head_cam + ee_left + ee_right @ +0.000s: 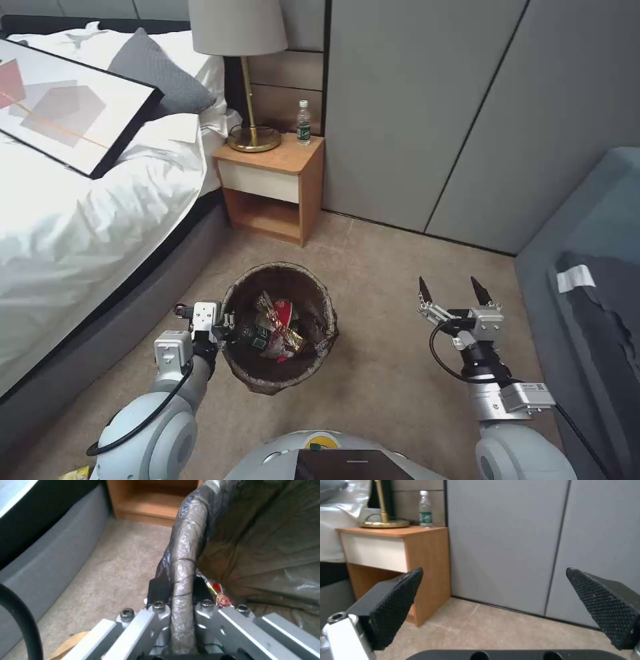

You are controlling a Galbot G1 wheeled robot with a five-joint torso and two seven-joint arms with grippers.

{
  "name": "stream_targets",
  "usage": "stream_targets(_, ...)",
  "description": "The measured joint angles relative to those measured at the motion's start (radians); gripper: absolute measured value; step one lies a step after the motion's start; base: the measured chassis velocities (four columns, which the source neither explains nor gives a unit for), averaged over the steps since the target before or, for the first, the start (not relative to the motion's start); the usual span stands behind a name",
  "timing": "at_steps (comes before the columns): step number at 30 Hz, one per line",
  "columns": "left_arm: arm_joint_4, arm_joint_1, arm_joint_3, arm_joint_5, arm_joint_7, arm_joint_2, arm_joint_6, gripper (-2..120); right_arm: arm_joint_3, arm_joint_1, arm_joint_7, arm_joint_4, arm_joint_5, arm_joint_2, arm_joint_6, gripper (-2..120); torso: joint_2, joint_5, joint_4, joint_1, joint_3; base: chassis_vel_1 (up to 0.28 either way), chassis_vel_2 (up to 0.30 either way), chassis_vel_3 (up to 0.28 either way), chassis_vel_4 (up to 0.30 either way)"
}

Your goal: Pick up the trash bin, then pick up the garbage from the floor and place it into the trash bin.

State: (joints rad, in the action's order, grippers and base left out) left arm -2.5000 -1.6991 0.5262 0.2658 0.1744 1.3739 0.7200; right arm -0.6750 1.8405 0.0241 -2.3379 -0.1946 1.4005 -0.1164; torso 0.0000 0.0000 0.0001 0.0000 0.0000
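Rim-pinched by the left gripper point(176, 590), the trash bin point(280, 327) hangs over carpet beside the bed, probably light yet slippery-lined; wrappers point(277, 327) inside. Right gripper point(455, 292) spread, empty.

The trash bin point(280, 330), lined with a dark bag, stood upright, holding red-and-white cartons and wrappers point(277, 327) inside.

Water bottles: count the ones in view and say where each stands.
1. The water bottle stands upright on the nightstand, beside the lamp base. Others could be hidden among the litter inside the trash bin.
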Motion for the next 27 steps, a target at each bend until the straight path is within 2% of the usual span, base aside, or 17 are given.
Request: stream_targets(27, 0.000, 0.004, 0.005, 0.002, -0.002, -0.002, 0.000, 2, 0.001, -0.011, 0.003, 0.003, -0.003, -0.008, 0.005, 100, 0.000, 0.0000, 0.0000, 0.000, 0.000, 0.073, 0.072, 0.073, 0.072)
